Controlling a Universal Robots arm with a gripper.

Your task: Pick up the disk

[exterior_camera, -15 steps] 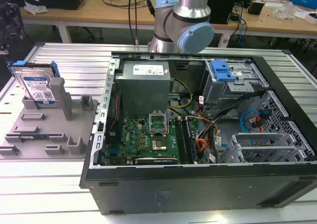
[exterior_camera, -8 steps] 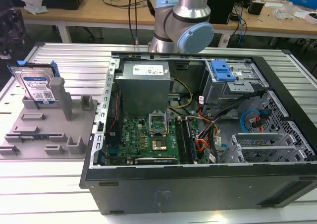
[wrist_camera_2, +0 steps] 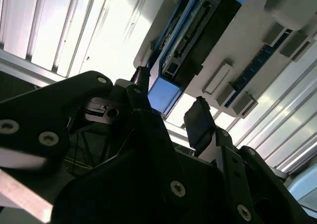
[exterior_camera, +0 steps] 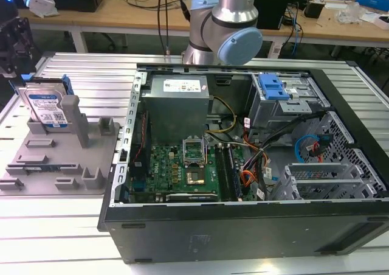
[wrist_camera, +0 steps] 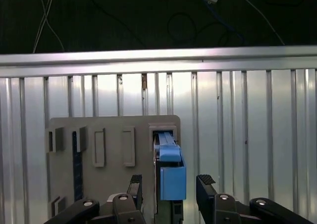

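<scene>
One disk [exterior_camera: 37, 100] stood on edge in grey holder [exterior_camera: 67, 160], exterior view's left; white-and-blue label [exterior_camera: 53, 115] showed there, print illegible. My pincer [wrist_camera: 170, 183] hung spread astride its blue rail [wrist_camera: 172, 177] in both wrist views.

disk [exterior_camera: 35, 96] | label [exterior_camera: 53, 113] | print too small to read | no other legible text

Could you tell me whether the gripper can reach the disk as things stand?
Probably yes: the gripper is open, a finger to each side of the disk standing in its grey holder, nothing between them.
</scene>
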